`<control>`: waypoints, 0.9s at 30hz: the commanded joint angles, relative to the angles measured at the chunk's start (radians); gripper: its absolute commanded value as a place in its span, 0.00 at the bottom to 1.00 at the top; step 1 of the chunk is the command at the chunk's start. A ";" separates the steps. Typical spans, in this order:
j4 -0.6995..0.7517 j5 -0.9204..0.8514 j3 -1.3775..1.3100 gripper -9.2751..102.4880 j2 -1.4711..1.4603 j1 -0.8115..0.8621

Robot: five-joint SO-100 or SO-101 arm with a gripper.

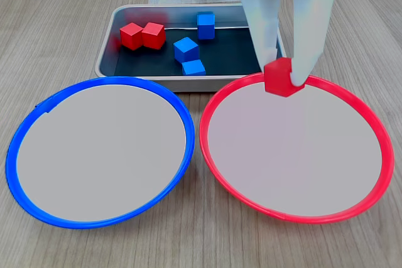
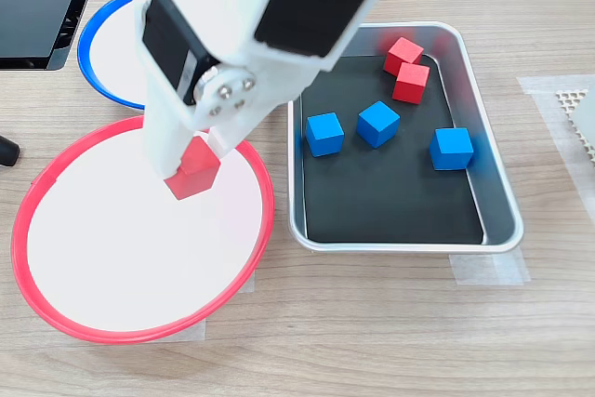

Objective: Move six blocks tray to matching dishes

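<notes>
Red block [image 1: 280, 77] pinched between white gripper [image 1: 284, 75] fingers, hanging over upper rim of red-rimmed dish [image 1: 383, 130], right of frame. Two red and three blue blocks left in tray [image 1: 105, 54], top centre. Blue-rimmed dish [image 1: 12, 149] bare, lower left. Risk: released this near the rim, could bounce or roll off onto wood table [image 1: 63, 17], or clip tray wall.

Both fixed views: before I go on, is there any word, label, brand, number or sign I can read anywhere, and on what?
None: no text, number or sign reads in either fixed view.
Tray, red-rimmed dish, blue-rimmed dish: plain.
Red block in the hand, and the blocks in the tray: blank faces.
White arm: no marking legible.
</notes>
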 commanded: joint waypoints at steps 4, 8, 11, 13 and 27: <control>-0.094 -0.095 -0.135 0.29 -0.152 -0.020; -0.044 -0.117 -0.097 0.13 -0.097 -0.020; 0.092 -0.115 -0.051 0.08 0.014 -0.006; 0.199 -0.123 0.003 0.08 0.114 0.021; 0.067 -0.644 0.719 0.24 0.462 0.333</control>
